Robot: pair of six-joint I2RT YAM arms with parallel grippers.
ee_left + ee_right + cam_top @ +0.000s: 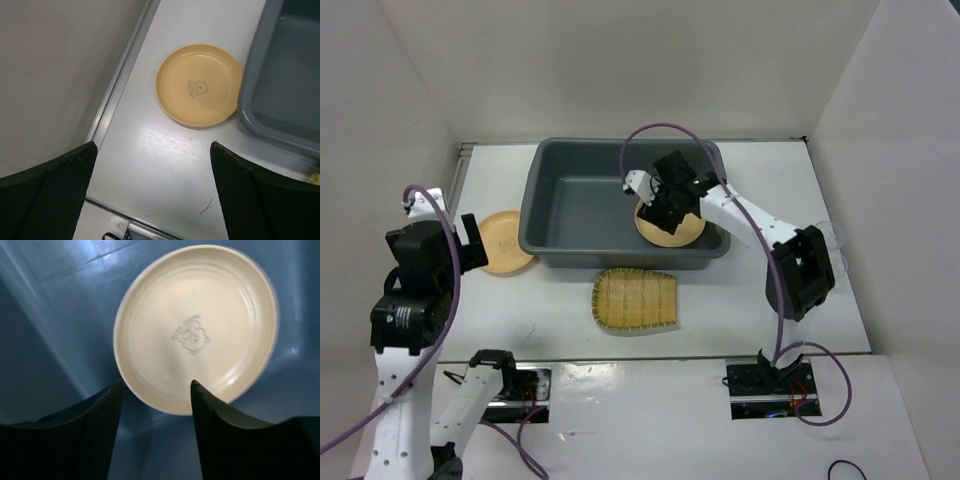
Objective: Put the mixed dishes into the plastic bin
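Note:
The dark grey plastic bin (pixel 580 200) stands at the back middle of the table. One yellow-tan plate (pixel 682 234) lies inside it at the front right corner; it also shows in the right wrist view (pixel 195 325). My right gripper (pixel 665 205) is open just above that plate's edge (pixel 157 385), holding nothing. The second plate (pixel 505 240) lies on the table against the bin's left side (pixel 200 85). My left gripper (pixel 470 243) is open and empty, short of that plate (pixel 153 147). The woven bamboo tray (pixel 635 298) lies in front of the bin. One clear glass (pixel 834 238) stands at the far right.
White walls close in the table on the left, back and right. A metal strip (pixel 120 85) runs along the left table edge beside the plate. The bin's rim (pixel 250 110) touches the left plate. The right arm's elbow (pixel 800 270) stands near the glass.

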